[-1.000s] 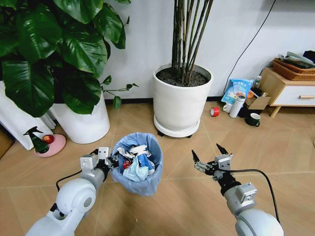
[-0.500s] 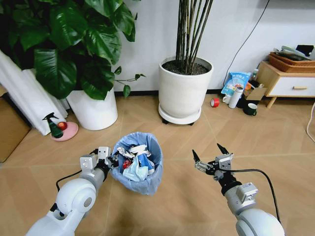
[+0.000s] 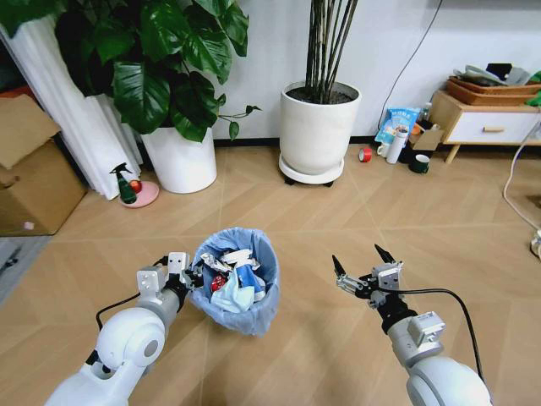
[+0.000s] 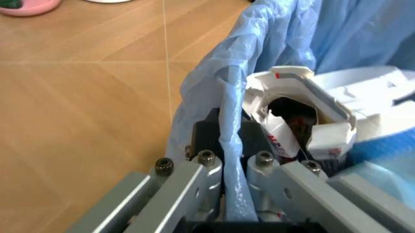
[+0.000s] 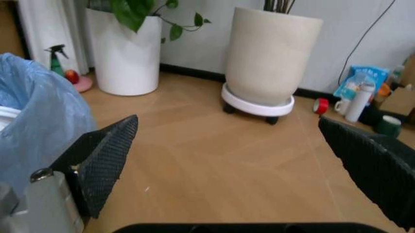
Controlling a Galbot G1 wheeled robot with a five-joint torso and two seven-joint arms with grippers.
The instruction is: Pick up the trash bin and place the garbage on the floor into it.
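The trash bin (image 3: 241, 294), lined with a crinkly light-blue bag, hangs tilted just above the floor in front of me. My left gripper (image 3: 189, 274) is shut on its rim; in the left wrist view the fingers (image 4: 209, 138) pinch the bag's edge (image 4: 224, 92). Garbage (image 3: 232, 272) fills the bin: white paper wads, a light-blue mask, small wrappers; a torn white carton (image 4: 304, 109) lies close to the fingers. My right gripper (image 3: 362, 264) hovers to the bin's right, open, nothing between its black fingertips (image 5: 107, 158). The bag's side (image 5: 39, 104) also appears in the right wrist view.
Two big white plant pots (image 3: 179, 161) (image 3: 318, 127) stand by the far wall. A spray bottle (image 3: 124, 183) and a cardboard box (image 3: 30, 173) are at the left. A red tape roll (image 3: 364, 154), thermos (image 3: 396, 145), green mug (image 3: 418, 163) and wooden cabinet (image 3: 486, 127) sit at the right.
The whole head view has shifted: pots and cabinet look farther off and more floor shows, so the camera moved back. Both arms and the held bin keep their places in the picture.
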